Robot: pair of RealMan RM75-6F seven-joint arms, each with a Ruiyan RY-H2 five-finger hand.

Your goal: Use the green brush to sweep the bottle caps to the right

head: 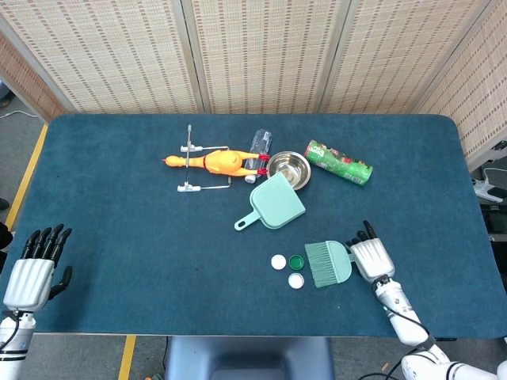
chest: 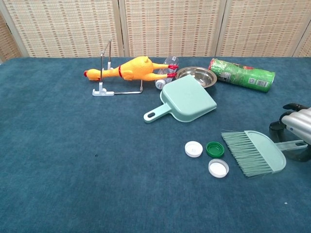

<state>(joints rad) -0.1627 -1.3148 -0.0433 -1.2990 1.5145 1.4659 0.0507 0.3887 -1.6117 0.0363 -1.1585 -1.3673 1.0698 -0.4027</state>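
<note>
The head view looks steeply down from high above the near edge of the table (head: 119, 198), far enough back to take in the whole blue top, the woven screen (head: 253, 55) behind it along the upper frame, and both hands at the lower corners: left hand (head: 36, 269), right hand (head: 371, 257). The chest view sits much lower and closer, looking down at a slant across the tabletop toward the same screen, so only the right hand (chest: 296, 130) enters at its right edge. Both views share the middle clutter: green brush (head: 328, 264), bottle caps (head: 287, 267), dustpan (head: 273, 203) and yellow rubber chicken (head: 218, 161).
</note>
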